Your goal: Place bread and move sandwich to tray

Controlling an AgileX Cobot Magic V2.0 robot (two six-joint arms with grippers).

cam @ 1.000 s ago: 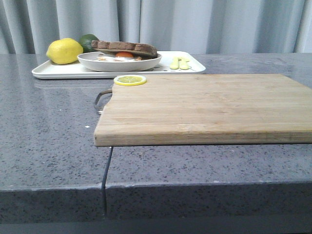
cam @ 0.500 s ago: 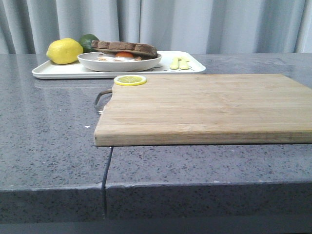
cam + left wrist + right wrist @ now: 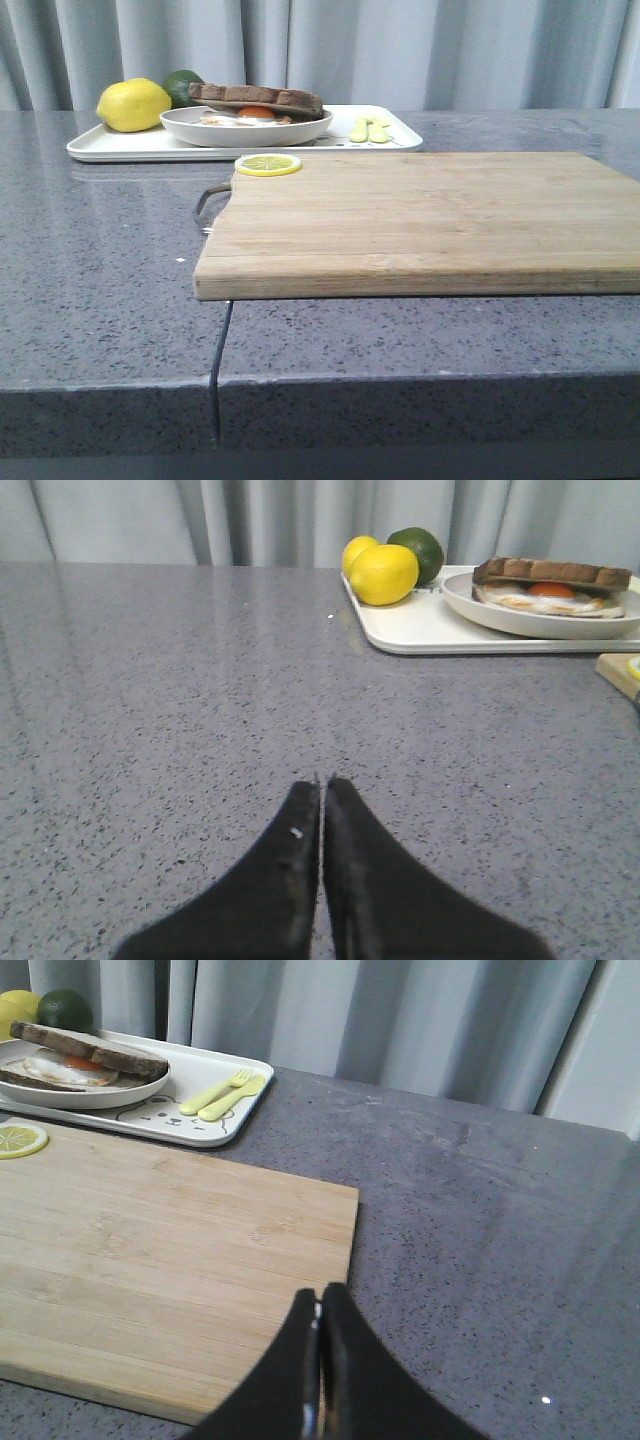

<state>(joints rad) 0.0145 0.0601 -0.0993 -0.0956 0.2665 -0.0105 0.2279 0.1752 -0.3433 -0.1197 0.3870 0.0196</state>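
Note:
The white tray lies at the back left of the grey counter. On it stands the round white plate with the sandwich: the egg's orange yolk shows under a brown-crusted bread slice that lies on top. The left wrist view shows the bread, plate and tray far off. The right wrist view shows the bread and tray too. My left gripper is shut and empty over bare counter. My right gripper is shut and empty over the cutting board's corner.
A wooden cutting board fills the middle and right, a lemon slice on its far left corner. A lemon and a lime sit on the tray's left end, a yellow fork and spoon on its right end. A curtain hangs behind.

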